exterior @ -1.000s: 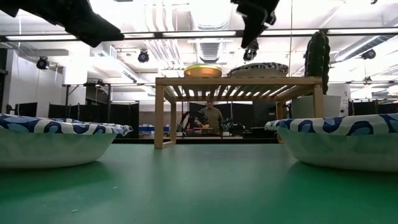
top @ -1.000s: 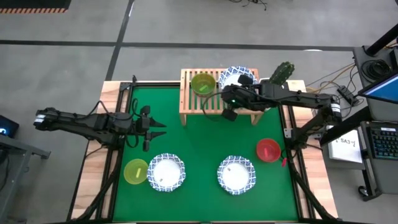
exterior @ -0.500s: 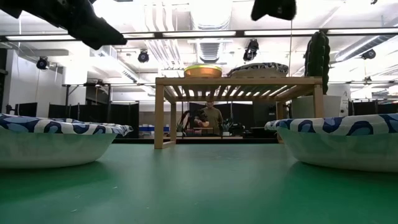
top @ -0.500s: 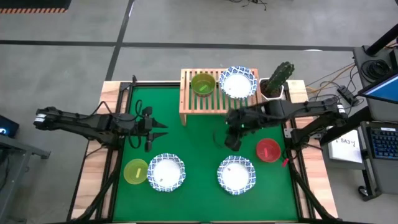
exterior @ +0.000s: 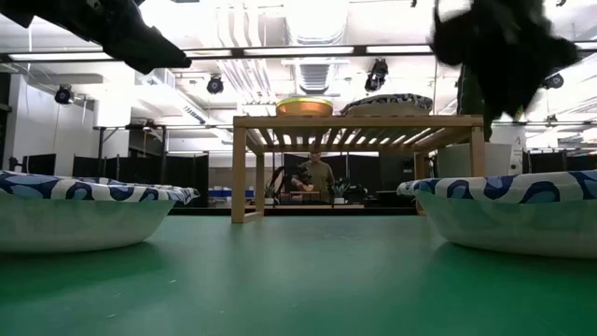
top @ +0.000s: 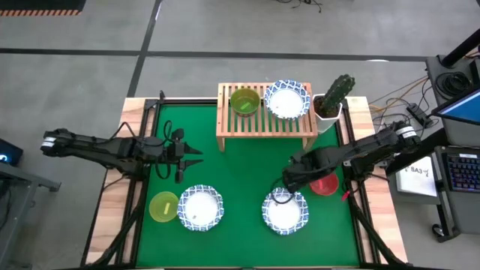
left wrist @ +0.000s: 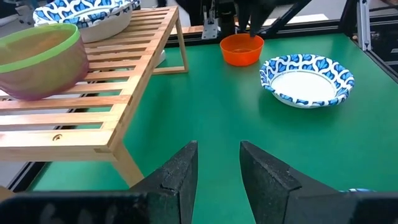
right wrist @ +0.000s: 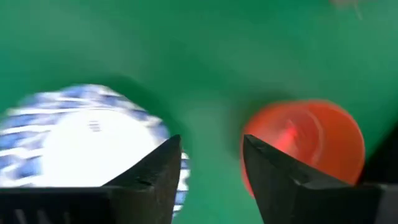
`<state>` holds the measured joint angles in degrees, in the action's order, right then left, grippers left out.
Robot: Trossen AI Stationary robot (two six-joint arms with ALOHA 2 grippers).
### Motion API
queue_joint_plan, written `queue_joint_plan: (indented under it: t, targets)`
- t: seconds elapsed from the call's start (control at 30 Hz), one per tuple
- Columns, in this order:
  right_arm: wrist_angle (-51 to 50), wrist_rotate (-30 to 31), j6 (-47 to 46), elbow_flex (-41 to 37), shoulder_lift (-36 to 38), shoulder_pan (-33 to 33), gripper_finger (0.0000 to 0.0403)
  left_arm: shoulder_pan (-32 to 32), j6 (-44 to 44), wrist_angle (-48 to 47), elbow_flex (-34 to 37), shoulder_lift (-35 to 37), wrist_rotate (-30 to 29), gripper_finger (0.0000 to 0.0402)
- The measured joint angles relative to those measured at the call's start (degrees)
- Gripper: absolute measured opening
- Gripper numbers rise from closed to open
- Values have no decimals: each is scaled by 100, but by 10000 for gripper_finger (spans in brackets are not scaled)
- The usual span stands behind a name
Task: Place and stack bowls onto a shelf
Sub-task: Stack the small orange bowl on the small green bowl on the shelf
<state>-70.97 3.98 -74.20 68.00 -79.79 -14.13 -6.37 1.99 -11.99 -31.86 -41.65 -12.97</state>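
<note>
With a green bowl (top: pixel 244 101) in a reddish one and a blue-rimmed bowl (top: pixel 286 99) parked on the shelf (top: pixel 264 128), the right gripper (top: pixel 287 182), jaws parted and empty, hovers between the red bowl (top: pixel 325 184) and the next blue-rimmed bowl (top: pixel 285 211), while the left gripper (top: pixel 191 155), jaws parted, waits.

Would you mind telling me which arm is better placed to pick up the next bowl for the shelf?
The right. Its gripper hangs open just above the white bowl, beside the red bowl. The left gripper waits open over bare mat, farther from any bowl. The shelf already holds three.
</note>
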Motion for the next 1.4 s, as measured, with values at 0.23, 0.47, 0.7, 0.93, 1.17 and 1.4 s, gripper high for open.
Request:
queue_joint_plan:
  t: [0.23,0.47,0.7,0.93,1.17,1.4]
  targets:
    - [352,-397,-625,-1210,0,-24,179,4,63,0,0,-7,0,102]
    - [1049,-380,-649,-1768,0,-24,157,9,182,113,0,-7,-15,102]
    - [1070,-394,-775,-1952,0,-24,64,9,228,149,0,-7,-17,102]
    - [810,-730,-101,-1543,61,-22,11,9,516,318,0,-38,-17,102]
    - [-685,-783,312,-152,176,-22,8,9,567,326,2,-85,-17,102]
    - [122,-1023,1644,1205,300,-61,8,9,567,332,2,-79,-17,102]
